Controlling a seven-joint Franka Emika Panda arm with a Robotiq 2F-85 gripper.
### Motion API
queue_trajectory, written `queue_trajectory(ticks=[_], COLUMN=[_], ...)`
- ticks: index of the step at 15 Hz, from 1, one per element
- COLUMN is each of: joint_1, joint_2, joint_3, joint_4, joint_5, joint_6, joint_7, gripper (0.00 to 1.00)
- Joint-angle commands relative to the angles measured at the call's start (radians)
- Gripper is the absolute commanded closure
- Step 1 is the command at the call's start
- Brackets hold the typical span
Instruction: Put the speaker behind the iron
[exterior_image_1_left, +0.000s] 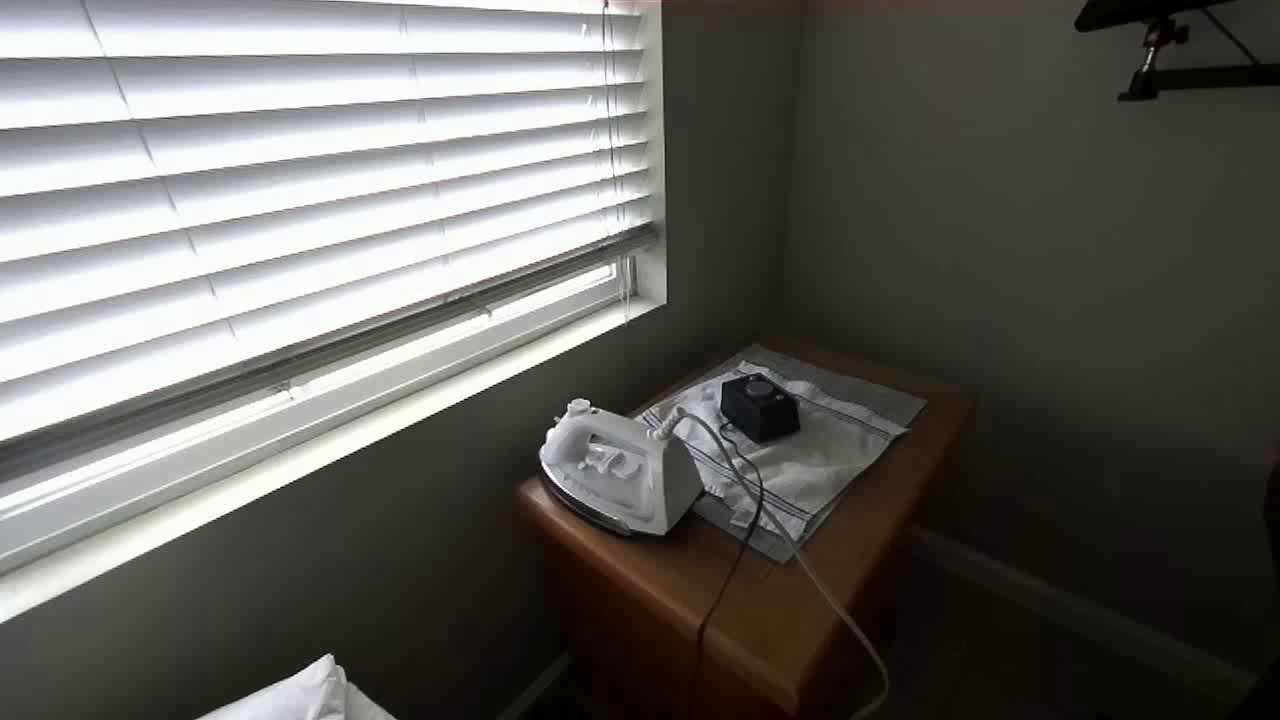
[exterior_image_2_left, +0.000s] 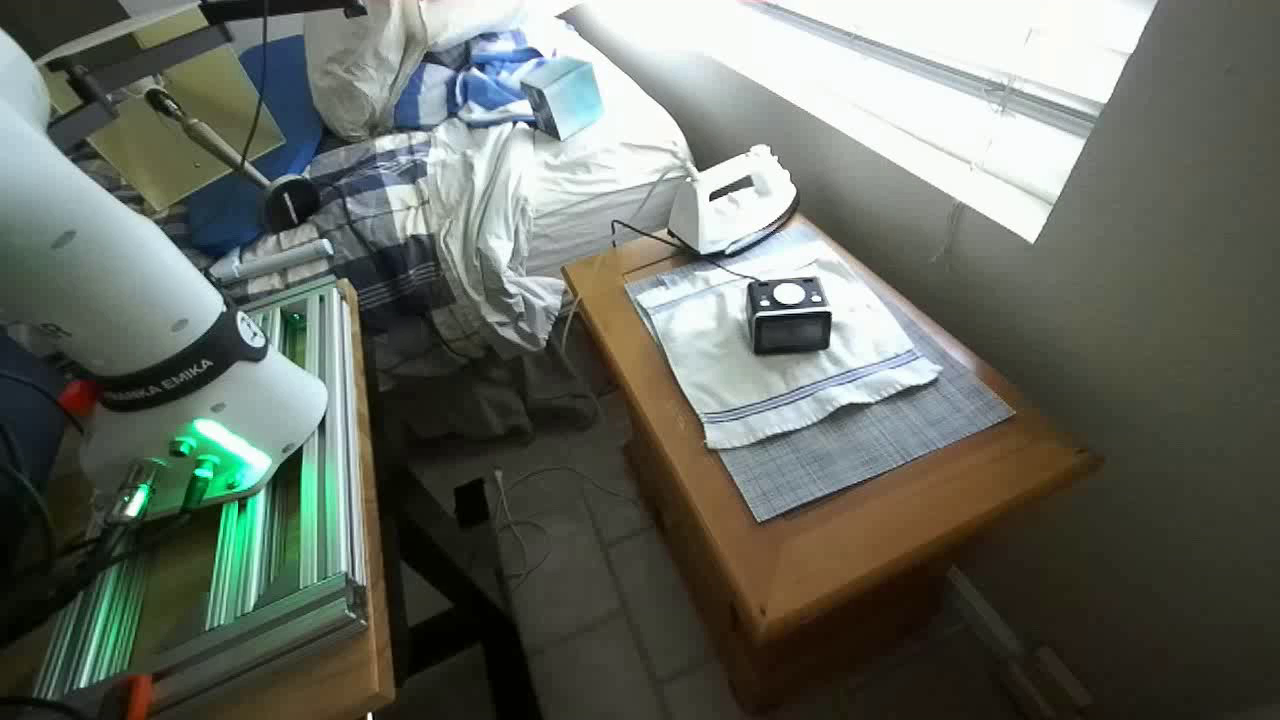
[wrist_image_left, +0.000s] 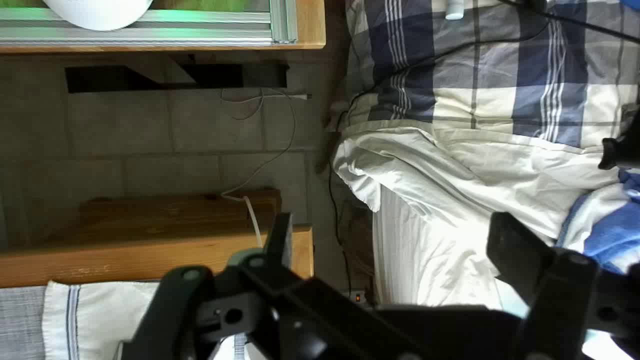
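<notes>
The speaker is a small black box with a round top dial. It stands upright on a white towel in both exterior views (exterior_image_1_left: 760, 408) (exterior_image_2_left: 790, 328). The white iron rests flat near the table end by the bed, apart from the speaker, in both exterior views (exterior_image_1_left: 610, 468) (exterior_image_2_left: 728, 208). My gripper (wrist_image_left: 392, 232) is open in the wrist view, its fingers wide apart with nothing between them. It hangs high over the gap between table and bed, away from both objects. The gripper does not show in the exterior views. Its fingers hide most of the table's near part in the wrist view.
The wooden table (exterior_image_2_left: 800, 560) bears a grey placemat (exterior_image_2_left: 850, 465) and the towel (exterior_image_2_left: 690, 365). Cords from the iron and speaker run over the table edge. A bed (exterior_image_2_left: 590, 190) with a light-blue box (exterior_image_2_left: 570, 98) stands beside it. A window wall borders the table.
</notes>
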Motion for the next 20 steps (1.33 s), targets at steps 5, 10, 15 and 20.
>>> queue_trajectory(ticks=[5, 10, 15, 20], joint_1=[-0.026, -0.026, -0.151, -0.265], joint_2=[-0.003, -0.003, 0.112, 0.276], joint_3=[0.018, 0.018, 0.023, 0.014], joint_4=[0.003, 0.003, 0.024, 0.008], joint_5=[0.010, 0.010, -0.093, -0.289], joint_6=[-0.008, -0.008, 0.135, 0.371], joint_7=[-0.012, -0.012, 0.046, 0.124], gripper=[0.00, 0.00, 0.00, 0.00])
